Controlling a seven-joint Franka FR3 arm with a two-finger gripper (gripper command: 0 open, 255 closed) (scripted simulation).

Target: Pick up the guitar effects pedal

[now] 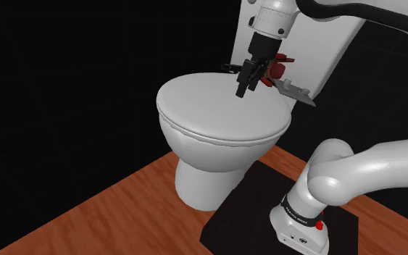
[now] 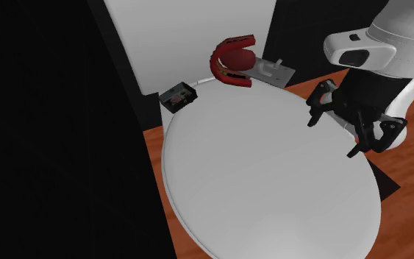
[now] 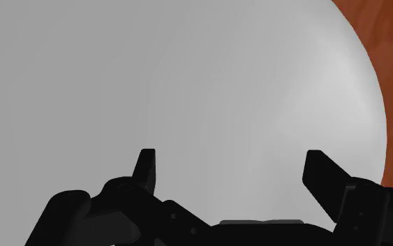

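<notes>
White arm (image 1: 383,163): smooth, rounded links with soft grey shading. Near the base (image 1: 296,233) is a dark joint band (image 1: 298,208) carrying small white lettering, not legible. The base is white with one small red dot (image 1: 319,225). A black curved strip (image 1: 325,7) runs along the upper link, possibly a cable. The wrist (image 2: 374,55) has a white housing with a dark recessed slot. The hand (image 2: 331,139) is all black and angular. The fingers (image 3: 320,175) are black, flat and blocky, with slanted tips. The stand (image 1: 238,210) is a dark matte box.
</notes>
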